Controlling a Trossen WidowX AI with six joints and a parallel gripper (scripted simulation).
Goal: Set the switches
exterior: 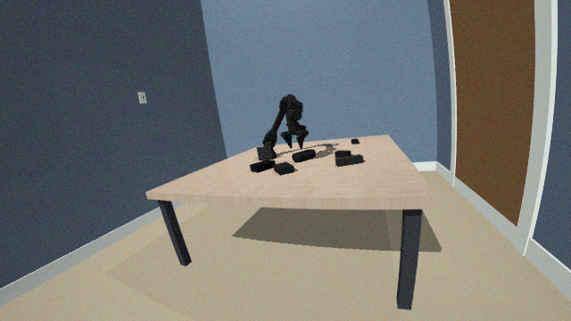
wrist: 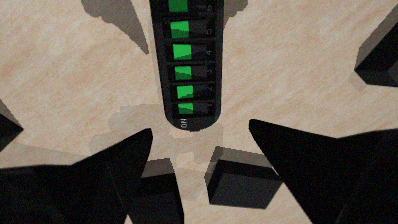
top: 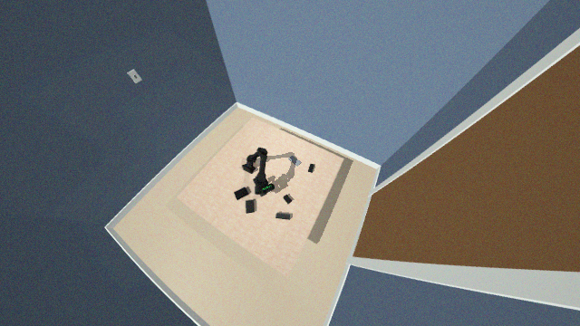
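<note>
The dark grey controller unit (wrist: 189, 62) lies flat on its base on the wooden bench, switches up. In the wrist view its six rocker switches run in a row up the frame, each with a green end on the left and a dark end on the right. The label underneath is hidden. My gripper (wrist: 201, 128) is open and empty, raised above the bench just off the unit's rounded near end, touching nothing. In the exterior view the gripper (exterior: 294, 144) hangs above the unit (exterior: 303, 155). The top view shows the unit (top: 266, 186) under the arm.
Several dark modules lie around: one block (wrist: 242, 177) below my fingers, one at the right edge (wrist: 380, 55), two blocks (exterior: 272, 167) left of the unit, two separate blocks (exterior: 348, 159) to the right, and a small piece (exterior: 355, 141) farther back. The arm base (exterior: 266, 152) stands at the left.
</note>
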